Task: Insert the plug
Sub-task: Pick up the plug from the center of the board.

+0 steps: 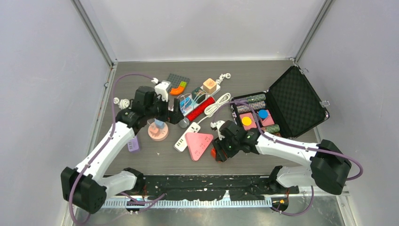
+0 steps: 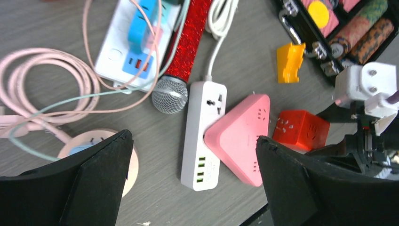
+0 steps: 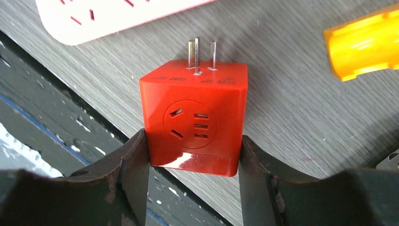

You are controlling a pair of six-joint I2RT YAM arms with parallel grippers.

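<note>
Right wrist: right gripper (image 3: 193,141) clamps red cube plug (image 3: 193,103), prongs (image 3: 200,54) at 12 o'clock; keep your grip square. Left gripper (image 2: 194,139) spread, empty.

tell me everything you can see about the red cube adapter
The red cube adapter is a glossy plastic block with rounded edges. The side facing the wrist camera has a round recess with five socket slots. Flat metal prongs stick out of the far side, pointing toward the pink triangular power strip. It sits by the near edge of the table, with the jaws of the right gripper against two opposite sides. Whether it is lifted is unclear.
</note>
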